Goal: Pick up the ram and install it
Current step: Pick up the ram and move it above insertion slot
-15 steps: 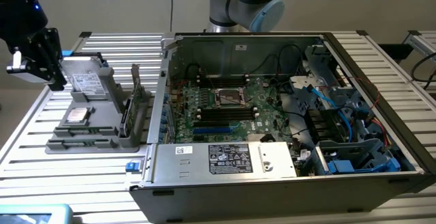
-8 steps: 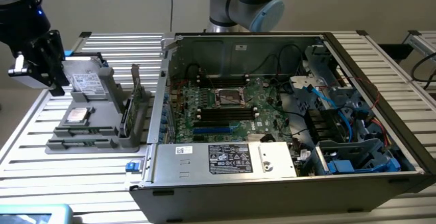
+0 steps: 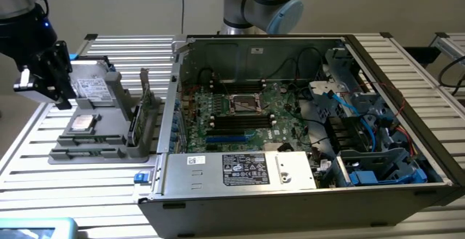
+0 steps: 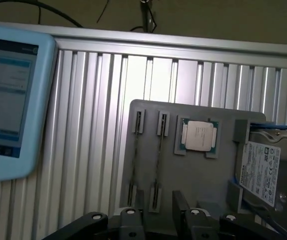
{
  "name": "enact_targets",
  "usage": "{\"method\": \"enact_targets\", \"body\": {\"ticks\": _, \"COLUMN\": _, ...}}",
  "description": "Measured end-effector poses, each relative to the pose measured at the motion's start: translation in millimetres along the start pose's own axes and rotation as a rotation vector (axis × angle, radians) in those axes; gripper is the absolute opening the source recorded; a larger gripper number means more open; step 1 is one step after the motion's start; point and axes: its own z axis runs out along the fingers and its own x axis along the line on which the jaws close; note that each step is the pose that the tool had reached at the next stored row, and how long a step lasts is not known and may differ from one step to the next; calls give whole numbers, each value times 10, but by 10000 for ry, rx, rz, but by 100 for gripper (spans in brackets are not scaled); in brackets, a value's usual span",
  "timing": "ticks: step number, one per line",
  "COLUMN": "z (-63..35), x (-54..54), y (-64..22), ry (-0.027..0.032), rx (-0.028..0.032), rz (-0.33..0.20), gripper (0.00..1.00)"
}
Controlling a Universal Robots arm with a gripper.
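Our gripper (image 4: 157, 215) hangs just above the grey parts holder (image 4: 208, 185), its two black fingers (image 4: 181, 207) spread apart with nothing between them. Nearest to it, straight ahead of the gap between the fingertips, is the ram (image 4: 159, 160). We see it as a thin dark strip standing on edge in one of the holder's long slots, and the fingers are not touching it. A second slot (image 4: 135, 155) runs alongside, and that one is filled with a ram stick too.

Just past the ram, on the side away from that second slot, a processor (image 4: 198, 135) lies flat in its square seat. Beyond it is a silver hard drive (image 4: 261, 172) with a white label. Further from the gripper, a green expansion card (image 3: 143, 100) stands upright at the holder's edge. Behind the card is the open computer case (image 3: 305, 206), its motherboard (image 3: 240, 114) exposed, well apart from the gripper.

Everything rests on a slatted aluminium table (image 4: 93, 125). A light-blue-framed screen (image 4: 8, 100) lies off to one side of the holder.
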Motion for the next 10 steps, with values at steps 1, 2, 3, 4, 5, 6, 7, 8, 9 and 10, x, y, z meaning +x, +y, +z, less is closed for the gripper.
{"method": "enact_targets", "body": {"ticks": 1, "z": 18, "x": 3, "y": 0, "ry": 1, "rx": 2, "rz": 0, "gripper": 36}}
{"method": "enact_targets", "body": {"ticks": 2, "z": 36, "x": 8, "y": -1, "ry": 1, "rx": 3, "rz": -2, "gripper": 36}}
{"method": "enact_targets", "body": {"ticks": 3, "z": 56, "x": 17, "y": 0, "ry": 2, "rx": 4, "rz": -1, "gripper": 36}}
{"method": "enact_targets", "body": {"ticks": 4, "z": 73, "x": 29, "y": 1, "ry": 2, "rx": 2, "rz": -1, "gripper": 36}}
{"method": "enact_targets", "body": {"ticks": 5, "z": 91, "x": 44, "y": 2, "ry": 2, "rx": 2, "rz": -1, "gripper": 36}}
{"method": "enact_targets", "body": {"ticks": 6, "z": 109, "x": 63, "y": 2, "ry": 2, "rx": 2, "rz": -1, "gripper": 36}}
{"method": "enact_targets", "body": {"ticks": 7, "z": 129, "x": 79, "y": 2, "ry": 1, "rx": 3, "rz": -1, "gripper": 36}}
{"method": "enact_targets", "body": {"ticks": 8, "z": 149, "x": 85, "y": -2, "ry": 0, "rx": 5, "rz": -1, "gripper": 36}}
{"method": "enact_targets", "body": {"ticks": 9, "z": 166, "x": 89, "y": -9, "ry": 1, "rx": 4, "rz": -1, "gripper": 36}}
{"method": "enact_targets", "body": {"ticks": 10, "z": 184, "x": 92, "y": -18, "ry": 1, "rx": 3, "rz": -1, "gripper": 36}}
